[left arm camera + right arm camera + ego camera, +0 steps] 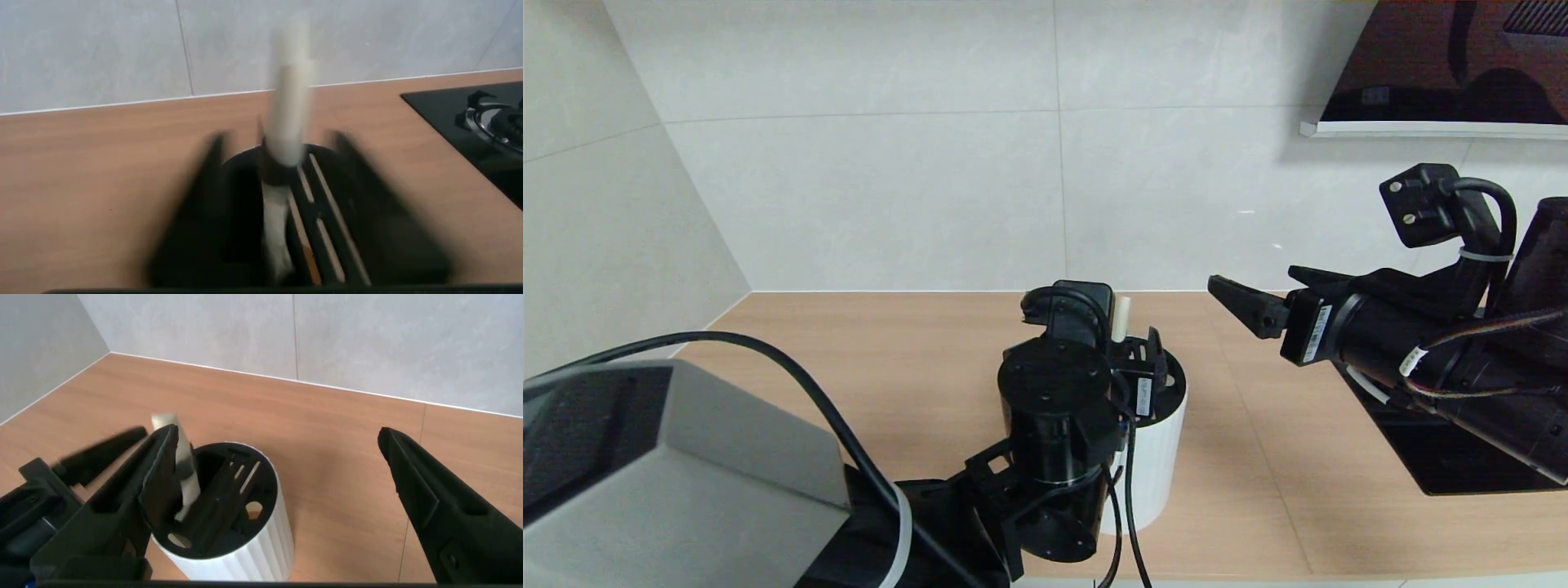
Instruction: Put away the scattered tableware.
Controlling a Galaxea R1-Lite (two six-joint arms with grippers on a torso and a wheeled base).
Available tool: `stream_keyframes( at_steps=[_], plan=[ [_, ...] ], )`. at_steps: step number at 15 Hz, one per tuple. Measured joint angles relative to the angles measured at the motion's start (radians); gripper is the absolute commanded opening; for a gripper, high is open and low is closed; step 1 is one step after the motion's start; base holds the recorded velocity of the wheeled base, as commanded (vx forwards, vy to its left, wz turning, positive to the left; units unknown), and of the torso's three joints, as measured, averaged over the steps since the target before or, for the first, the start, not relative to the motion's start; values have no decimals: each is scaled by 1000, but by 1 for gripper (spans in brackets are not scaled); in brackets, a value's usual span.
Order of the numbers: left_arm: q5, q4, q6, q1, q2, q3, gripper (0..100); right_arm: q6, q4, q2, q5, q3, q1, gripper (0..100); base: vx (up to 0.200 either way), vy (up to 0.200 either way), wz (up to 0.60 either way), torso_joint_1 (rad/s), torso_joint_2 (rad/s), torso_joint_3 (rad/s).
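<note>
Placement into the white ribbed holder point(1156, 457) on the bench point(890, 367) seems done: a white-handled utensil point(288, 90) is stood inside, the left gripper point(279, 140) spread clear, straight lift needed; farther right, the right gripper point(278, 434) is held open.

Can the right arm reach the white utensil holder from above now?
Probably not: the left gripper sits over the utensil holder, its fingers around a white-handled utensil. The side facing the open right gripper looks free.

Left gripper point(282, 163) spread wide, pointing forward, right gripper point(278, 445) spread, raised
</note>
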Motion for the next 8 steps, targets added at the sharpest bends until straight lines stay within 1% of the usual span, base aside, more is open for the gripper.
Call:
stream_keyframes(
  at_steps=[6,8],
  plan=[
    [0,0,0,0,-18,16,100,0,0,0,1,0,0,100,0,0,0,0,0,0],
    [-14,0,1,2,-53,35,100,1,-4,-4,0,1,0,100,0,0,0,0,0,0]
  ],
)
